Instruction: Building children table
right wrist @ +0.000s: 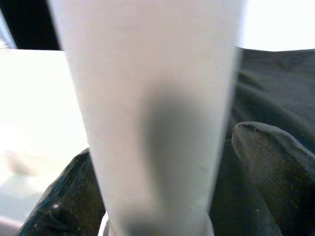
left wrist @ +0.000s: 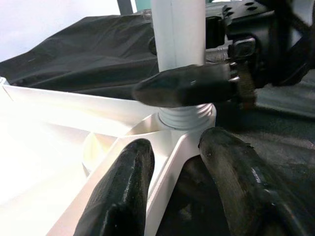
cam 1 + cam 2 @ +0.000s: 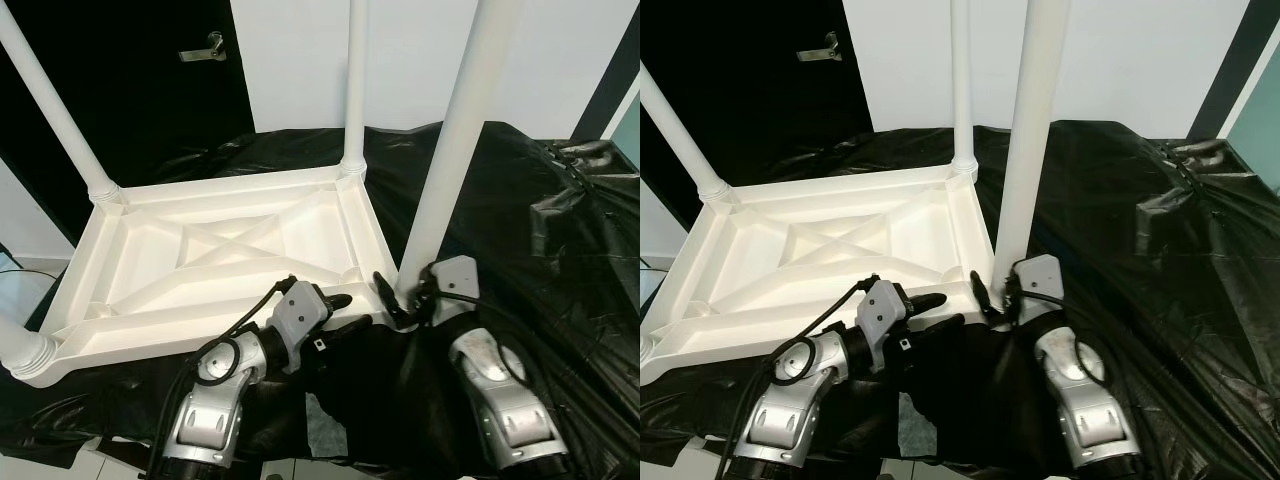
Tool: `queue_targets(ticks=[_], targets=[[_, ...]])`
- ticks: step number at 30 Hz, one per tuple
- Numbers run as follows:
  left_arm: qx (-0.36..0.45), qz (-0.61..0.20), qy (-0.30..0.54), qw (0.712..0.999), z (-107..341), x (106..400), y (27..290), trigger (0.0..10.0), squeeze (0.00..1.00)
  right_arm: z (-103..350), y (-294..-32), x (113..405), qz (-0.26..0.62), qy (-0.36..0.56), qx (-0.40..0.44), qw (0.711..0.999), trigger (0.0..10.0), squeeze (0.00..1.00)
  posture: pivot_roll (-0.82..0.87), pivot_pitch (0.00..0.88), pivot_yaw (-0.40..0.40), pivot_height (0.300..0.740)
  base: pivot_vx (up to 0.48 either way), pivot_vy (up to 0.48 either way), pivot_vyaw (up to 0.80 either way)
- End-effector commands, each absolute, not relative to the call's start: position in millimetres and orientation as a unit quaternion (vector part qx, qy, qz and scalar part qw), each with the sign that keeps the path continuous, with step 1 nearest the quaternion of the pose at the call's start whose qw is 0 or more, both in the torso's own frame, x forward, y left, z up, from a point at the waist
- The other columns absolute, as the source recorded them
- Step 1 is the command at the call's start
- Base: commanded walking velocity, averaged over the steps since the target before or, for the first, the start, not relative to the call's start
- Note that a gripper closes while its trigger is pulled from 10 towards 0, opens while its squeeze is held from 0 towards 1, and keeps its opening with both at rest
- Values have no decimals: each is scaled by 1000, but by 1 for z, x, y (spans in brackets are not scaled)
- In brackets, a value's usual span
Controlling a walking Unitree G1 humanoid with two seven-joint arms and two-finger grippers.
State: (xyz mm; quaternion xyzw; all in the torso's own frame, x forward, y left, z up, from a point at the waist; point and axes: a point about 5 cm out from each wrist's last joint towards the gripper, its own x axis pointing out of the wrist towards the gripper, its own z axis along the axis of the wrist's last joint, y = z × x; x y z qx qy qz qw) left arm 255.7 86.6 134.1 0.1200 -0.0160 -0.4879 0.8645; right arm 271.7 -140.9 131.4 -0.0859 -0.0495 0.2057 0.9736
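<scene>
White plastic makes up the upturned tabletop lying on the black-draped worktop, and its near leg stands in the corner socket between the two grippers. Seating it well probably calls for keeping the leg plumb while turning, with the frame held from sliding. The right gripper has its fingers open round the leg just above the socket; the left gripper has its fingers spread, straddling the tabletop's rim just beside that corner.
</scene>
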Motion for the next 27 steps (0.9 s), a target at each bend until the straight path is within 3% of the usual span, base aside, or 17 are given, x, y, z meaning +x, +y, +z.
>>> queue_targets(ticks=[1,2,10,11,13,14,15,16,27], targets=[[116,-428,-17,896,133,259,91,10000,0,132,-139,272,229,-51,-79,969,10000,1000,34,0,32,740,0,0,0],[116,-429,-16,896,133,259,91,10000,0,132,-142,274,256,-47,-86,962,10000,0,32,0,34,740,0,0,0],[114,-436,-11,893,131,256,89,10000,0,131,-145,290,329,-35,-134,934,10000,0,39,0,27,740,0,0,0],[114,-437,-10,892,130,256,89,10000,0,131,-146,292,338,-33,-141,930,8039,0,41,0,26,740,0,0,0],[114,-437,-10,892,130,256,89,10000,0,131,-146,292,338,-33,-141,930,8039,0,41,0,26,740,0,0,0],[116,-438,-9,892,129,255,89,10000,0,131,-146,294,345,-33,-148,926,1686,0,46,0,20,740,0,0,0],[116,-438,-9,892,129,255,89,10000,0,131,-146,294,345,-33,-148,926,1686,0,46,0,20,740,0,0,0],[118,-435,-7,892,129,254,91,10000,0,130,-147,295,355,-30,-146,923,0,0,53,0,12,740,0,0,0],[121,-437,-6,892,127,253,90,10000,0,124,-149,292,333,-27,-124,934,0,0,45,0,12,740,0,0,0]])
